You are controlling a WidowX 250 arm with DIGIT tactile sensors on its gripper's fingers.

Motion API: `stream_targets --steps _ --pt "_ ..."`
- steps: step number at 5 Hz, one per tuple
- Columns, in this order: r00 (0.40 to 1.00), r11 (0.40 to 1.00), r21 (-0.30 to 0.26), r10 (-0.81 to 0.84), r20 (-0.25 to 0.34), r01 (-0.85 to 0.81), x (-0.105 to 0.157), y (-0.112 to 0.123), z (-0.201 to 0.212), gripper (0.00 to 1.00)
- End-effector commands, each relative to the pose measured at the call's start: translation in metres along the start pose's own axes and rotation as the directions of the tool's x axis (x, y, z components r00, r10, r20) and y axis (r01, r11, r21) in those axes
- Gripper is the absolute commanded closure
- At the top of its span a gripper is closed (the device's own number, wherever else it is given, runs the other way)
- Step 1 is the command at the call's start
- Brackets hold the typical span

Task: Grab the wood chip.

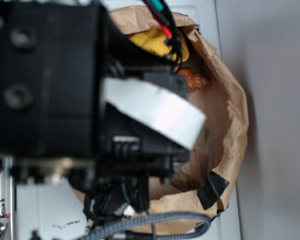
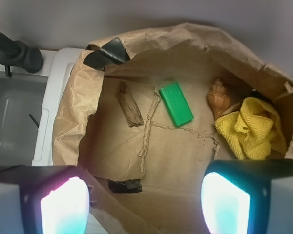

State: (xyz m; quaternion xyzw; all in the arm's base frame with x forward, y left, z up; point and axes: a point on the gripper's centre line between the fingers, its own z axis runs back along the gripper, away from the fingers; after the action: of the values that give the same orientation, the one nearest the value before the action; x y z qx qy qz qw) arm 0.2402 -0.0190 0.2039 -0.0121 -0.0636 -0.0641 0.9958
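The wood chip (image 2: 129,110) lies flat, long axis running upper-left to lower-right.

- The place looks like a robot test bench set up as a toy kitchen, not a real home kitchen.
- In the wrist view a white moulded counter (image 2: 63,92) borders a grey sink basin (image 2: 14,117), with a black faucet (image 2: 17,54) standing at its back edge; all of it looks like plastic.
- A plain grey wall (image 2: 146,17) runs behind the counter, bare and evenly lit.
- On the counter sits a crumpled brown paper bag (image 2: 78,112), patched with black tape (image 2: 107,52).
- The exterior view is mostly filled by the black robot arm (image 1: 50,80) with braided cable (image 1: 155,222) and red, green and black wires (image 1: 162,20).
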Motion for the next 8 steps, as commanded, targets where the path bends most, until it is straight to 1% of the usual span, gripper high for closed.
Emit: stream_targets --steps 1,2,3,4,5,6,7,8 --pt "0.983 0.992 0.018 -0.123 0.137 0.122 0.027 -0.013 -0.016 0.0" --pt "0.975 0.984 0.066 -0.173 0.143 0.165 0.036 -0.007 -0.059 0.0" --pt "0.967 0.976 0.083 -0.213 0.14 0.203 0.03 0.005 -0.082 0.0" --pt "0.97 0.973 0.113 -0.215 0.11 0.203 0.029 0.027 -0.107 0.0" --pt "0.972 0.973 0.129 -0.206 0.112 0.191 0.029 0.041 -0.116 0.0" --pt "0.967 0.963 0.133 -0.245 0.073 0.234 0.03 0.036 -0.138 0.0" --pt "0.955 0.954 0.108 -0.288 0.073 0.28 0.025 0.016 -0.141 0.0" --pt "0.95 0.952 0.073 -0.302 0.081 0.296 0.021 0.004 -0.132 0.0"
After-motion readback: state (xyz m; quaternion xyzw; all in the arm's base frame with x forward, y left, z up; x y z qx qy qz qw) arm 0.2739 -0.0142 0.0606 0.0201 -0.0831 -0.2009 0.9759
